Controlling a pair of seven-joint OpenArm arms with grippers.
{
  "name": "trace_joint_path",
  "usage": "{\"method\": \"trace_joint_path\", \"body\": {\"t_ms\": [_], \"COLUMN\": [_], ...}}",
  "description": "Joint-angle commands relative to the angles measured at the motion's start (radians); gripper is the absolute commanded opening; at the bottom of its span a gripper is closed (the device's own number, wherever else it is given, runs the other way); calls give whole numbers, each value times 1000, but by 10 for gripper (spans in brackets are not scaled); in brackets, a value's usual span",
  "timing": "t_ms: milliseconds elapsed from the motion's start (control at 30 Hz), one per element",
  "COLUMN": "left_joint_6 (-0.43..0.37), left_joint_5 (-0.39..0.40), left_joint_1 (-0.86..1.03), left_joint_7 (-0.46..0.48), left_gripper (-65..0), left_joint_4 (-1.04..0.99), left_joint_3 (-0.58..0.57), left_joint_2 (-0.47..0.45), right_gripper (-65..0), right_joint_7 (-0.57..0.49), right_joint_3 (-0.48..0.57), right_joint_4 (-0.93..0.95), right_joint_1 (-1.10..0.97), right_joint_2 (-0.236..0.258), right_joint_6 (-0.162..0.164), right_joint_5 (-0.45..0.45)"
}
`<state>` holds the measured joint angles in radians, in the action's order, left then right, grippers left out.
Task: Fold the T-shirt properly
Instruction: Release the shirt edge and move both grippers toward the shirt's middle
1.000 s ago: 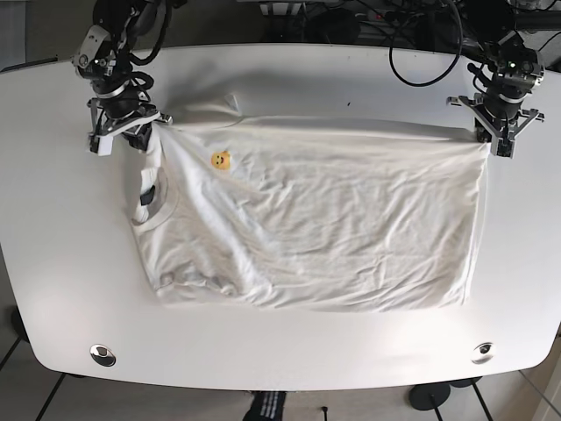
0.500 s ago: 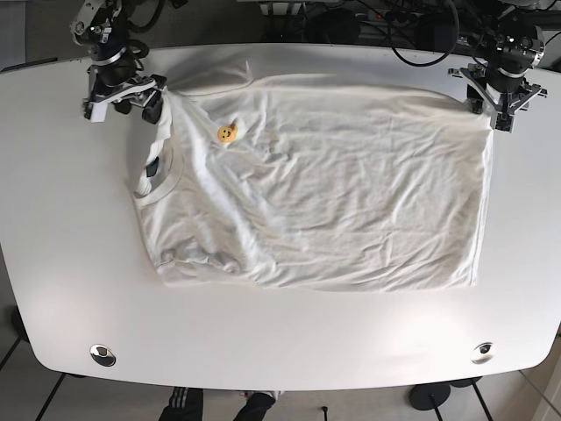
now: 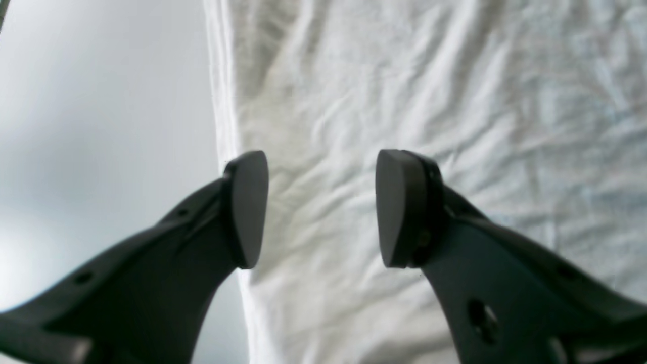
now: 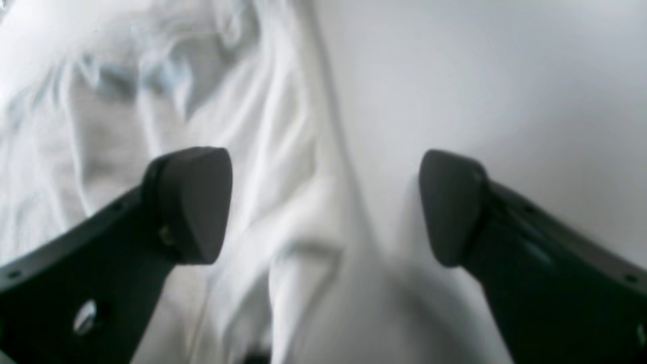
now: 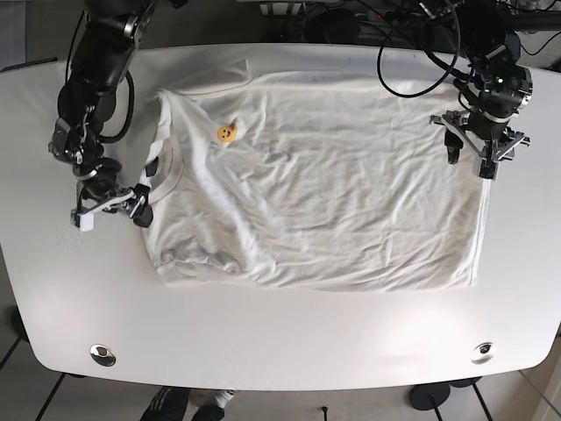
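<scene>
one white bench (image 5: 289, 351) is seen, and on it one white t-shirt (image 5: 324, 193) is spread flat and wrinkled, nothing yet folded, with its long axis running across the bench from the collar end on the base view's left to the hem on that view's right. the shirt's far edge lies close to the bench's far rim, and its near edge runs roughly across the middle of the bench. two arms are counted, each with one claw. the left claw (image 5: 479, 151) is held over the hem end on the base view's right, its jaws apart and holding nothing; in the left wrist view the hemmed edge is seen to run just beside one jaw, with cloth filling the gap between them. the right claw (image 5: 112, 207) is set at the collar end, just off the cloth's edge, jaws apart and empty; in the right wrist view a bunched fold of cloth lies between the jaws, with bare bench beyond. so each end of the shirt is nearer to one arm, and the cloth lies inward from both. one small yellow smiley badge (image 5: 227, 133) is seen on the chest, near the collar (image 5: 165, 172), which is the only one.
</scene>
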<state>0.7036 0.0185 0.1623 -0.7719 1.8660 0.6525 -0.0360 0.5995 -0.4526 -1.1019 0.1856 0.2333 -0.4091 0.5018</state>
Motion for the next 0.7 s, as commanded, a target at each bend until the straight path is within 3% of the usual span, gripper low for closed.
{"method": "trace_joint_path", "body": {"t_ms": [33, 167, 267, 400, 467, 533, 567, 633, 700], "left_joint_6": [-5, -5, -5, -190, -215, -218, -218, -220, -220], "left_joint_5": [10, 4, -7, -13, -12, -10, -10, -16, -16], "left_joint_1": [-53, -169, -258, -378, -421, -470, -502, -542, -564], "left_joint_7": [18, 18, 18, 19, 22, 24, 29, 91, 145], "left_gripper": [-332, -328, -325, -300, -246, -207, -194, -189, -185], "left_joint_4": [-36, -154, -245, -426, -518, -624, -699, -808, -897], "left_joint_3": [3, 69, 111, 109, 109, 109, 109, 108, 99], "left_joint_2": [-15, -17, -41, -110, -146, -180, -196, -212, -215], "right_gripper": [-95, -101, -103, -114, -206, -369, -488, -615, -626], "right_joint_7": [-51, -74, -76, -76, -82, -103, -112, -112, -112], "right_joint_3": [13, 166, 202, 208, 209, 209, 208, 208, 208], "right_joint_4": [139, 196, 196, 197, 202, 202, 202, 202, 202], "right_joint_1": [65, 94, 93, 82, 81, 81, 81, 81, 81], "right_joint_2": [44, 41, -5, -22, -22, -22, -22, -16, -15], "right_joint_6": [2, 2, 6, 8, 9, 11, 11, 11, 11], "right_joint_5": [-2, 7, -1, -1, -2, -2, -2, -2, -2]}}
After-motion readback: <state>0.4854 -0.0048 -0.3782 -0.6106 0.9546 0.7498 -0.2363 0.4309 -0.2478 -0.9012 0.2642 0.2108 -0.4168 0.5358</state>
